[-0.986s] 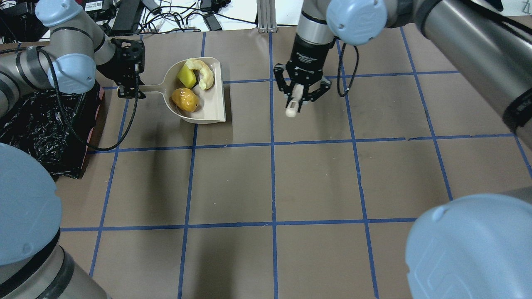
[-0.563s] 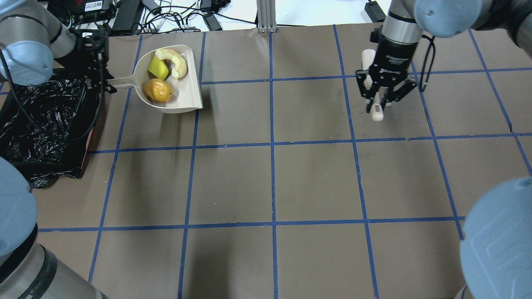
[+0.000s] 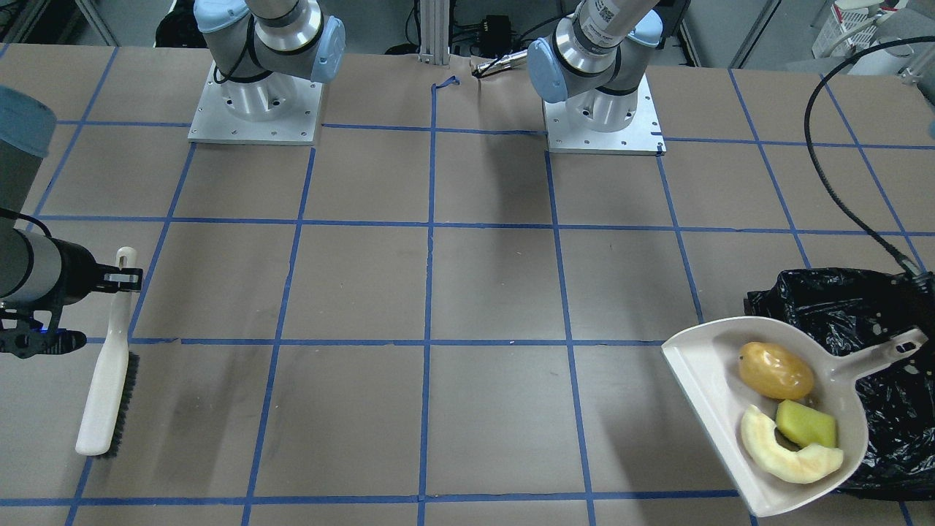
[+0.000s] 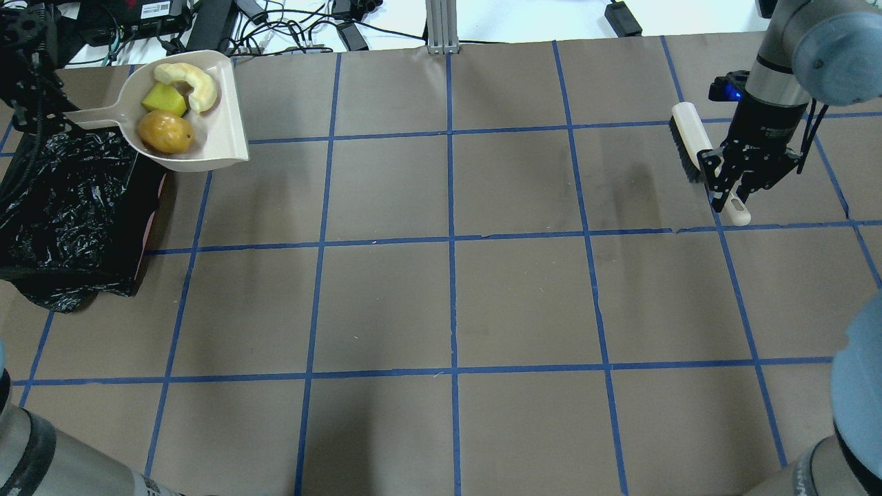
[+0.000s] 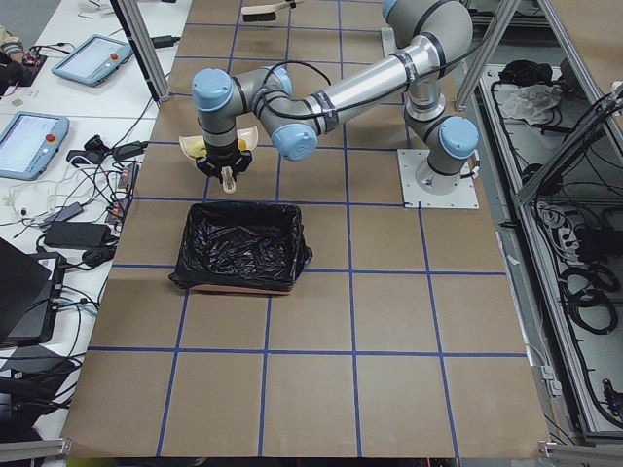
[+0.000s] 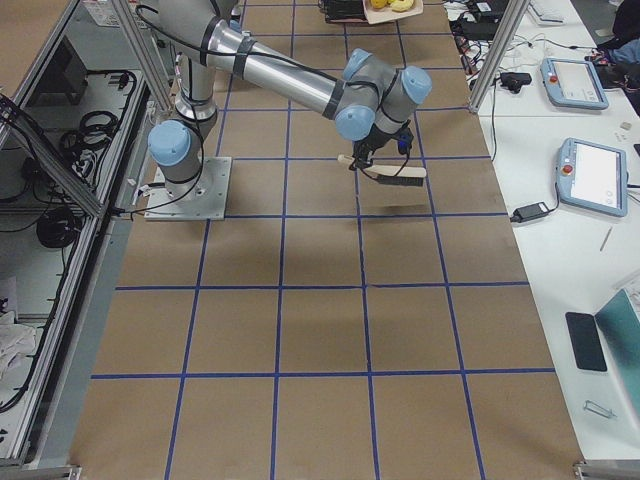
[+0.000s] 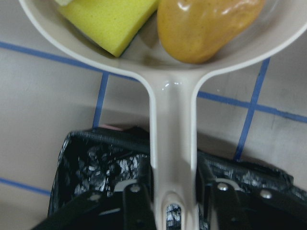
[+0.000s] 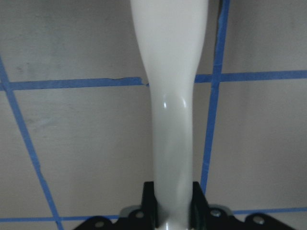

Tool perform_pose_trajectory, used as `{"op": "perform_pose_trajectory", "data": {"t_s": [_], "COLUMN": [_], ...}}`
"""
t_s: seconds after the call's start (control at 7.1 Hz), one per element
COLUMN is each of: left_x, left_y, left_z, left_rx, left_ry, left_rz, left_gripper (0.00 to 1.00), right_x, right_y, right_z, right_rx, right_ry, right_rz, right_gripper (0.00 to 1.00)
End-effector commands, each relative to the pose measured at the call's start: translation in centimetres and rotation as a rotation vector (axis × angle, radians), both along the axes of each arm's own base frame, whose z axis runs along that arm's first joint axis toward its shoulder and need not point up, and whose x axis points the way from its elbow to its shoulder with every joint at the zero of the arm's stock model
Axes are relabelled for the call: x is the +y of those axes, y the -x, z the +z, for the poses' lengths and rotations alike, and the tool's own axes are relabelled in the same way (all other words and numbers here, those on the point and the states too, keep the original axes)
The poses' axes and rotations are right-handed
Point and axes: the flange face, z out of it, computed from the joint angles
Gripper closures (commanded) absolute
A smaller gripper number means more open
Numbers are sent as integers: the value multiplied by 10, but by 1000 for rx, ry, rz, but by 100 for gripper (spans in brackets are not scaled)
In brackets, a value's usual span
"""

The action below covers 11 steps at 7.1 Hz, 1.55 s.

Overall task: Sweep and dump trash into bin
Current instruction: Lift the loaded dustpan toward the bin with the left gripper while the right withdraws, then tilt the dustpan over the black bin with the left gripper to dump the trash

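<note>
In the overhead view's upper left, the beige plastic dustpan point(image 4: 219, 132) carries all the trash: a glossy golden-brown potato-shaped lump point(image 4: 165, 132), a pale curved melon-rind slice point(image 4: 196, 81) and a yellow-green wedge point(image 4: 164, 100). Just below it sits the rectangular bin lined with crinkly black plastic point(image 4: 69, 200). The left wrist view shows the left gripper point(image 7: 175, 196) with its jaws clamped on the pan's handle, above the bin's edge. At right, the right gripper point(image 4: 737, 182) pinches the handle of the white bristle brush point(image 4: 691, 136); the right wrist view shows that grip close up.

Site: robotics lab. Evidence: bench point(image 4: 524, 296) w/ brown paper, blue tape grid point(image 4: 452, 241); 2 arms point(image 6: 290, 80) bolted to metal base plates point(image 3: 256, 124); alu frame posts point(image 4: 437, 24); teach pendants point(image 6: 597, 178) on side desk point(image 6: 545, 120); cables point(image 4: 303, 31), pwr bricks point(image 4: 207, 24) at edge.
</note>
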Motion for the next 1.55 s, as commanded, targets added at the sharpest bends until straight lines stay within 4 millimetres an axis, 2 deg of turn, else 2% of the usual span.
{"op": "perform_pose_trajectory", "data": {"t_s": [0.0,0.28,0.56,0.99,1.13,1.41], "left_x": [35,59,89,88,89,84], "left_y": [-72,-123,-187,-209,-215,-218], "left_z": [16,28,22,34,32,27], "left_rx": [-38,-67,-81,-167,-194,-236], "left_ry": [4,22,15,-31,-67,-127], "left_rz": [46,-3,-47,-163,-189,-200], "left_gripper": [100,100,100,100,100,100], "right_x": [2,-2,-4,-4,-1,0], "right_y": [22,23,18,25,43,46], "right_z": [-23,-23,-27,-40,-44,-45], "right_rx": [20,25,-26,-38,-41,-42], "right_ry": [101,122,135,109,101,99], "right_rz": [29,29,10,-6,-32,-42], "right_gripper": [100,100,100,100,100,100]}}
